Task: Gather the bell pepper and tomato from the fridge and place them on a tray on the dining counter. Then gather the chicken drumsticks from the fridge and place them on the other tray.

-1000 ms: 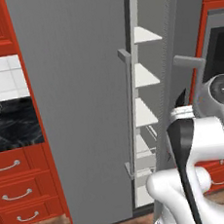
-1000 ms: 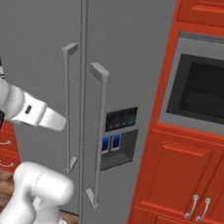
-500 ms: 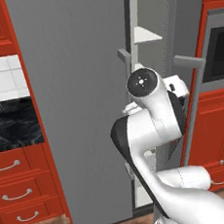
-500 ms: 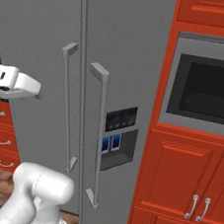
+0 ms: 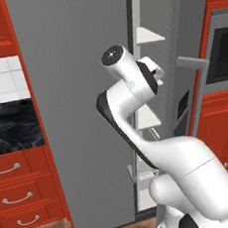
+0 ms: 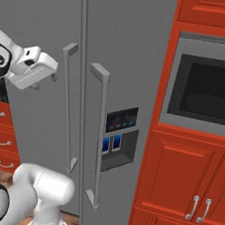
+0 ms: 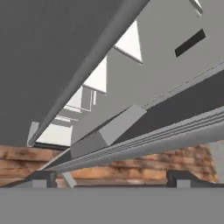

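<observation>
Ahead of open tool point(image 7: 111, 177), fridge point(image 7: 144, 109).

Glossy white arm point(image 5: 133, 91), dark joints

- Left base view: from behind-left, close, facing the fridge point(image 5: 78, 90) and its narrow door gap.
- Right base view: from behind-right, facing that same fridge front.
- Hand view: rolled, close against the door handles point(image 7: 83, 74).

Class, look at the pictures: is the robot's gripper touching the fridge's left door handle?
Apart. In the right base view, the open gripper sits left of the fridge's left door handle, with bare grey door showing between them.
</observation>
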